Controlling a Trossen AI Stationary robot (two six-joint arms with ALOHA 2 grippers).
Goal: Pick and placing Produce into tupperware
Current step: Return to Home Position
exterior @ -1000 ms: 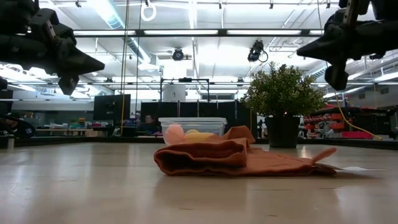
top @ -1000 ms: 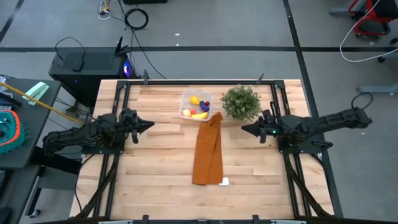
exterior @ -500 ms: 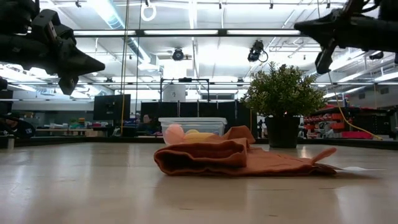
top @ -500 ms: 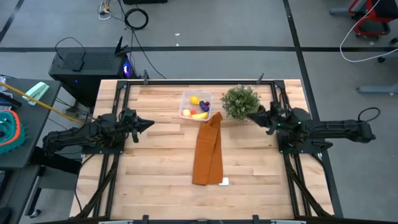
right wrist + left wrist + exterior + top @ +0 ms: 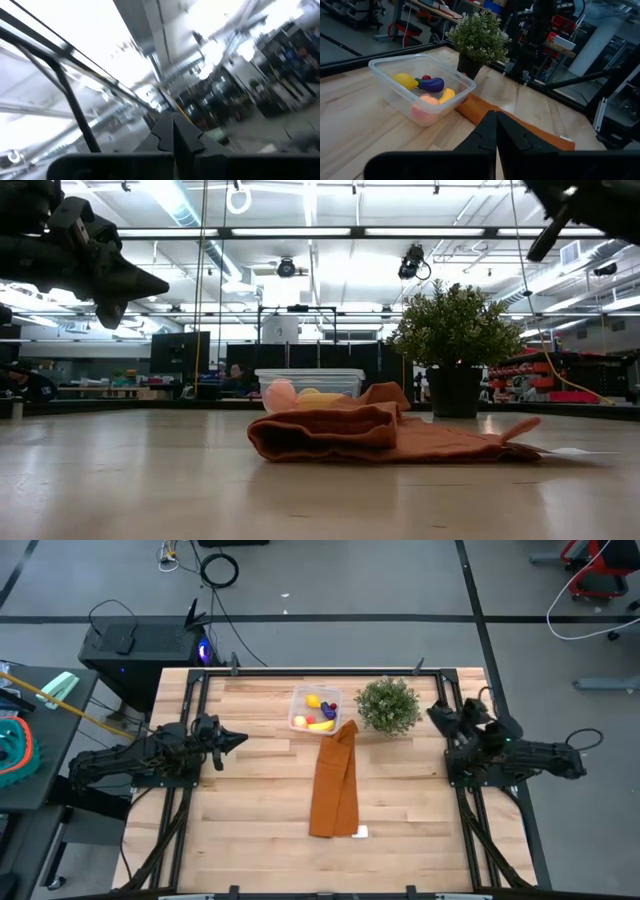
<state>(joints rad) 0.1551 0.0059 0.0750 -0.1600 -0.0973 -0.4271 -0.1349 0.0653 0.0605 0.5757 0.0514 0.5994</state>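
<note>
A: Quick, what's changed?
B: My right gripper (image 5: 434, 709) has pulled away from beside the potted plant (image 5: 387, 705) toward the desk's right edge and tipped upward (its wrist camera now sees ceiling and part of the room). Its fingers are pressed together with nothing between them.
A: Left?
B: The left gripper (image 5: 241, 739) hasn't budged. It's parked over the left side of the desk, fingers also closed and empty.
A: Produce?
B: All in the tupperware (image 5: 390, 86), near the far edge at mid-desk, just beside the plant. I count a lemon (image 5: 404, 81), eggplant (image 5: 431, 84), banana (image 5: 447, 95), pale peach, red-orange round fruit (image 5: 424, 107) and small red piece (image 5: 426, 77). The orange cloth (image 5: 334, 785) lies against the box's near side and runs toward the near edge.
A: Any fruit loose?
B: None that I can see outside the box. I judge the packing done. The right arm is only folding home, so nothing is left to pick.
</note>
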